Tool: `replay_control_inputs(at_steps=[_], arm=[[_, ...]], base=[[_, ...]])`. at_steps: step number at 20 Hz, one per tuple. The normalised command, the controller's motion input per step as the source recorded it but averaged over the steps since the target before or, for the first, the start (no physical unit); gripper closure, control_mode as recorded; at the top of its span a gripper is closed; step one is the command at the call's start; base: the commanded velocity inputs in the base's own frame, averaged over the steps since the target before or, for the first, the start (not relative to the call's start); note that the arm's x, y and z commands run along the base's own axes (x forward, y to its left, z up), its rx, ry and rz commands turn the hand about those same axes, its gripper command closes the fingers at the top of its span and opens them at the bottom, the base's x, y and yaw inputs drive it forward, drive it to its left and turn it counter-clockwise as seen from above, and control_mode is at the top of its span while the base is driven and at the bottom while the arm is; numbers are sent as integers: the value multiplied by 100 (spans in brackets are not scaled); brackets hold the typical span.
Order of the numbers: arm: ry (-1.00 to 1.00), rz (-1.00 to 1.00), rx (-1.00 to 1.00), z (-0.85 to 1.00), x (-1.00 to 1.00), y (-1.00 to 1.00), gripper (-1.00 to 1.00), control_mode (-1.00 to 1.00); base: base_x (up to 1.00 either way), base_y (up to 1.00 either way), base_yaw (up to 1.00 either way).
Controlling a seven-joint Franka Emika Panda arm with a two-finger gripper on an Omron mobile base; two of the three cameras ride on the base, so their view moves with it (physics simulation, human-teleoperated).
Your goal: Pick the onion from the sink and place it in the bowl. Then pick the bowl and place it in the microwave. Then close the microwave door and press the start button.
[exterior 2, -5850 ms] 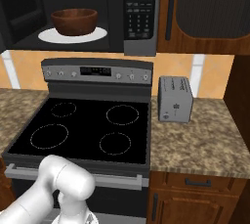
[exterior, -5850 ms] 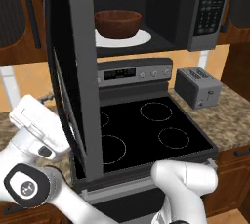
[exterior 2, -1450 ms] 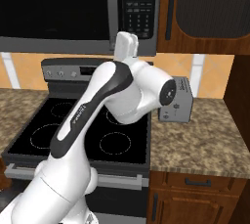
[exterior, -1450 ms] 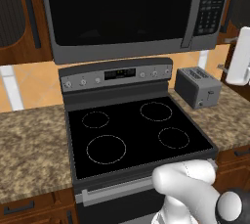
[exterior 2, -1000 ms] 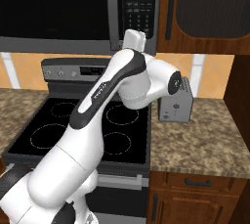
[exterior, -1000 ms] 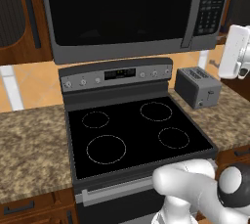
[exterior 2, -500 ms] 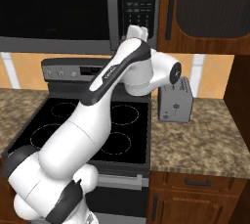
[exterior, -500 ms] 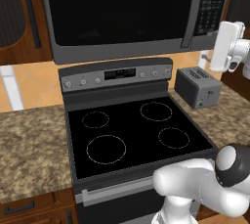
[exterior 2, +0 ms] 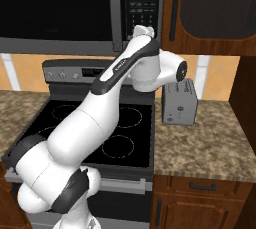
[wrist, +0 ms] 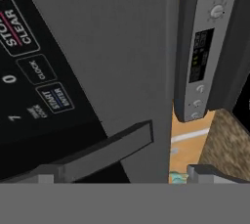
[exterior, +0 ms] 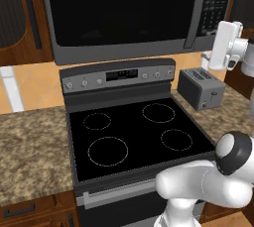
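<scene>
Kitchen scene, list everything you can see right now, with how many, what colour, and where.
microwave: one, dark grey, above the stove, door shut
button panel: one, black, right end of the microwave
stove: one, black top with four ring burners, between the counters
toaster: one, silver, on the counter right of the stove
counter: brown speckled stone, both sides of the stove
cabinets: dark wood, beside the microwave
gripper: one, dark tips, open, near the start button

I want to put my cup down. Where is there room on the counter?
Bare patches: the speckled counter left of the stove, and the counter in front of the silver toaster on the right. It is crowded by the microwave panel, where the open gripper hovers.
</scene>
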Motion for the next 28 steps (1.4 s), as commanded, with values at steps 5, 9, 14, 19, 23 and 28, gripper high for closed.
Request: replay_control_inputs(at_steps=[5, 9, 14, 19, 23, 28], arm=[[0, 0, 2, 0, 21, -8, -100, -100], [0, 0, 1, 0, 19, -6, -100, -100], [0, 0, 0, -9, 28, -1, -100, -100], [0, 0, 1, -6, 26, -2, -100, -100], [0, 0, 2, -7, 21, -5, -100, -100], [0, 0, 0, -22, 17, 0, -100, -100]], base=[[0, 0, 0], [0, 0, 0], [0, 0, 0], [0, 0, 0], [0, 0, 0], [0, 0, 0]])
